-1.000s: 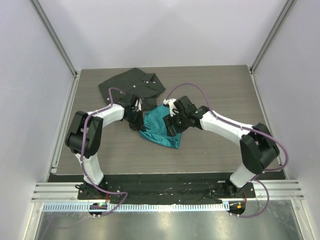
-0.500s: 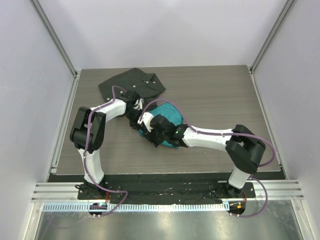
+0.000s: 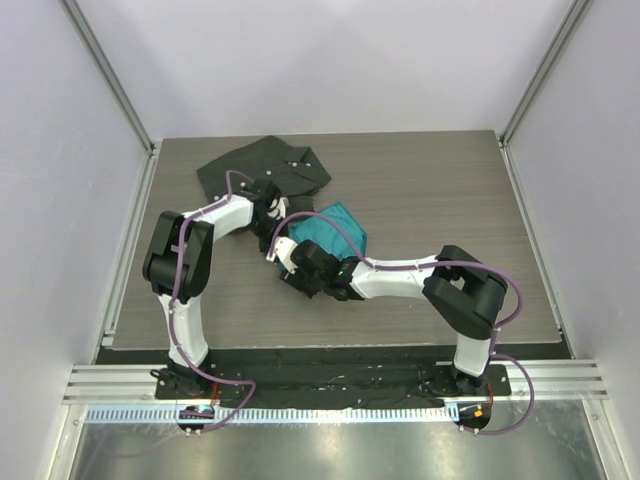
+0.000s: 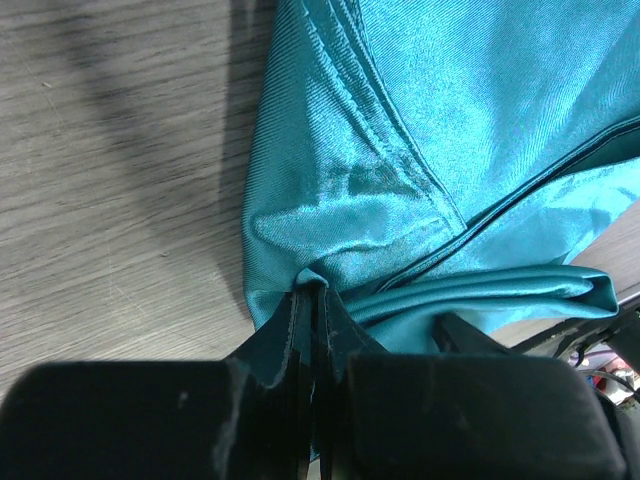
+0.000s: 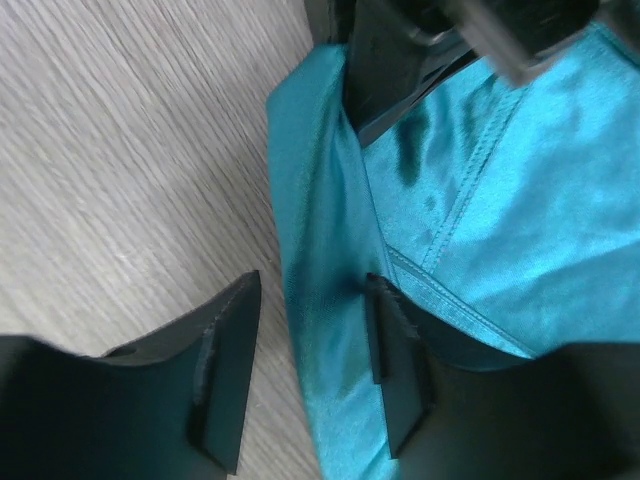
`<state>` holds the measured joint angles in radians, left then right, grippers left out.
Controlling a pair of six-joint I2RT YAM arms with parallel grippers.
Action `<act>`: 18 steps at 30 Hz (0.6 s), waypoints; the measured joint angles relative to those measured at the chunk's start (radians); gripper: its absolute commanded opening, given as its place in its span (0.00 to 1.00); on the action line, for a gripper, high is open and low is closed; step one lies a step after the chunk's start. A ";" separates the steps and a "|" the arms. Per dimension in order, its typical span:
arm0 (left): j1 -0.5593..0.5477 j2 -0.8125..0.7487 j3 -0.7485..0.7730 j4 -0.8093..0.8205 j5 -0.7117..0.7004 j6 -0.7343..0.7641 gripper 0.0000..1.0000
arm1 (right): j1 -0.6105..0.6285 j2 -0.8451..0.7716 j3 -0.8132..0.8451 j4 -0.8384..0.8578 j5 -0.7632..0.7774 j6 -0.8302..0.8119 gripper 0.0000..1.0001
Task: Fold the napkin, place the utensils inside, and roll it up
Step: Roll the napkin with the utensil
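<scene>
I read the left gripper (image 4: 312, 300) as fully closed, its fingers pinching a corner of the napkin (image 4: 450, 130) where the hems meet. The cloth bunches at the pinch, and several folded layers fan out from it.

The right gripper (image 5: 312, 300) stands partly open. Its jaws straddle a folded edge of the napkin (image 5: 520, 200): one finger (image 5: 395, 370) lies against the cloth, the other (image 5: 225, 370) is over the bare table (image 5: 120, 150). I cannot tell whether that second finger touches the cloth, so I log no grip on this side.

In the top view the napkin (image 3: 335, 225) lies folded near the middle of the table (image 3: 430, 190), just in front of the shirt (image 3: 262, 165). The left gripper (image 3: 272, 215) is at the napkin's left edge and the right gripper (image 3: 285, 255) at its near-left corner, the two close together
</scene>
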<state>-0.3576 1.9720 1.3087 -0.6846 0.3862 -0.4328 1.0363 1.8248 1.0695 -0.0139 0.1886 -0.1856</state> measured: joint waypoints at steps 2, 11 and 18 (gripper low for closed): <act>0.000 0.003 0.004 -0.004 0.000 0.000 0.00 | -0.001 0.020 0.000 0.003 0.002 -0.004 0.44; 0.001 0.005 0.008 -0.009 0.006 0.005 0.00 | -0.001 0.045 0.000 0.021 0.032 -0.022 0.39; 0.000 0.005 0.007 -0.008 0.018 0.018 0.00 | -0.005 0.056 0.002 0.025 0.049 -0.021 0.41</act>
<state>-0.3576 1.9774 1.3159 -0.6922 0.4046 -0.4149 1.0317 1.8805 1.0718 0.0109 0.2375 -0.2070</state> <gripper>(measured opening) 0.047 0.366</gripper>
